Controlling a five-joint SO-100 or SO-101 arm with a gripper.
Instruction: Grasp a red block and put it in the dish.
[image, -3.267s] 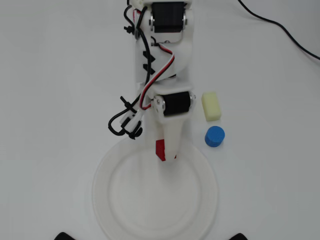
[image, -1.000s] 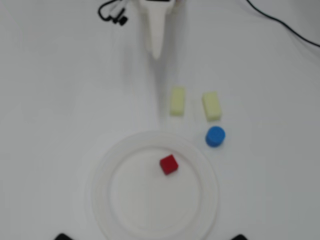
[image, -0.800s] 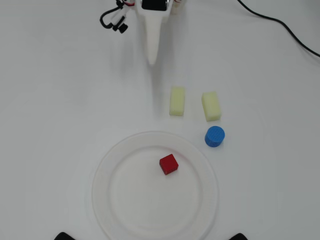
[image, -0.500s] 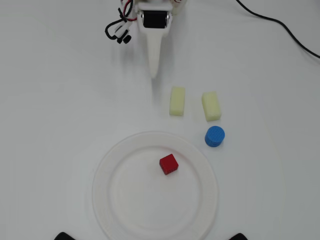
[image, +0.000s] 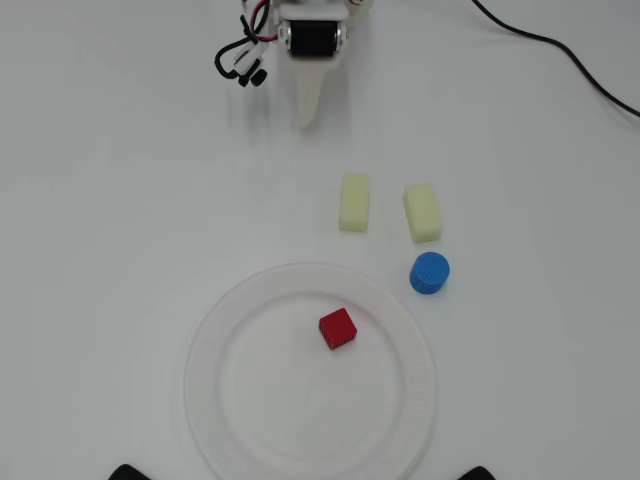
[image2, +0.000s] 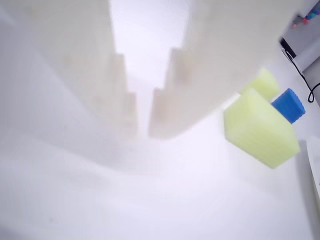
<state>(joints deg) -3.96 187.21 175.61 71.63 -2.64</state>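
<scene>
The red block (image: 338, 328) lies inside the dish (image: 230, 400), a little right of the dish's centre in the overhead view, resting flat and turned slightly askew; it touches nothing but the dish floor, so the task looks done or nearly so. The hand (image: 307, 115) sits well above the dish at the top of that view, empty; in the wrist view its 2 fingers (image2: 170, 95) stand close together with only a thin gap between them, pinching nothing. Just beyond the dish's upper right rim stands a blue cylinder (image: 429, 272), and further on lie 2 pale yellow blocks (image: 354, 202) (image: 422, 212); all are clear of the dish on the white surface (image: 120, 200). The block looks small, light and stiff, with flat faces; if regrasped, 2 opposite side faces would suit, though the skew calls for a wrist turn.
</scene>
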